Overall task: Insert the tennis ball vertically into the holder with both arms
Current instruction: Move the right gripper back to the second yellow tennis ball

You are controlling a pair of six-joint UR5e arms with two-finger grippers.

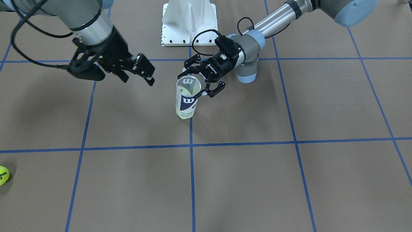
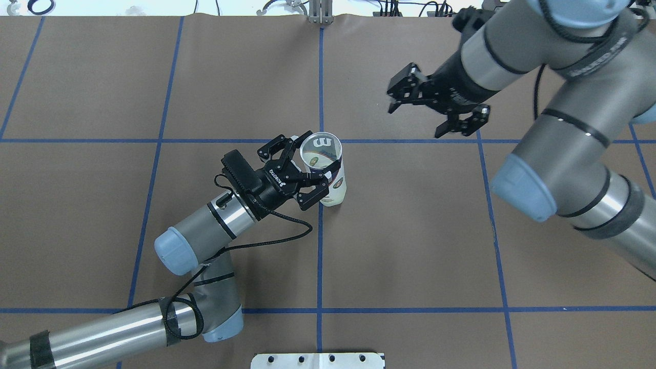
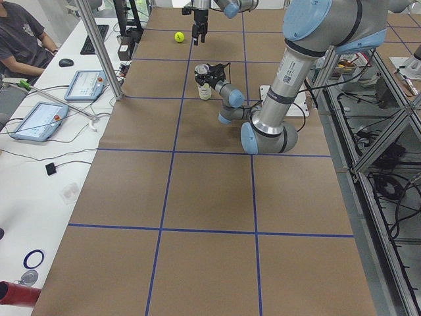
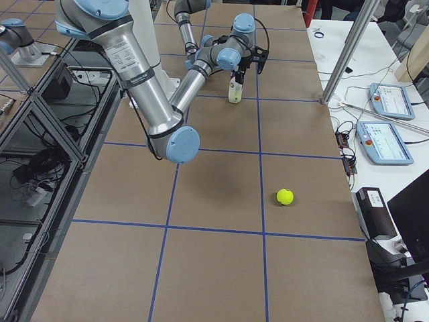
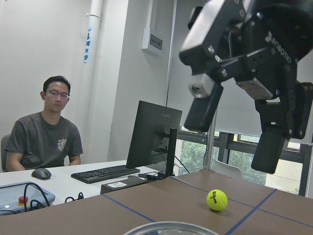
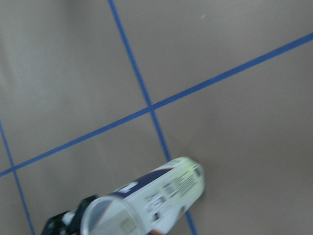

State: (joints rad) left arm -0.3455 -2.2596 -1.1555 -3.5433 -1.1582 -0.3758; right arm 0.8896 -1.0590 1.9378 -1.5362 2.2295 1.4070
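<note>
The holder (image 1: 186,100), a clear can with a navy Wilson label, stands upright at the table's middle; it also shows in the overhead view (image 2: 332,179) and the right wrist view (image 6: 166,193). My left gripper (image 1: 188,86) comes in level, its fingers on either side of the can just below the rim, open around it. My right gripper (image 1: 136,75) hangs open and empty in the air beside the can, on the robot's right (image 2: 417,115). The yellow tennis ball (image 1: 2,175) lies on the table far off, at the right end (image 4: 285,196). I cannot tell what the can holds.
The white pedestal (image 1: 189,22) stands at the robot's base behind the holder. Blue tape lines (image 1: 191,145) cross the brown table. An operator (image 5: 49,132) sits at a desk with tablets (image 4: 382,137) beyond the table's far edge.
</note>
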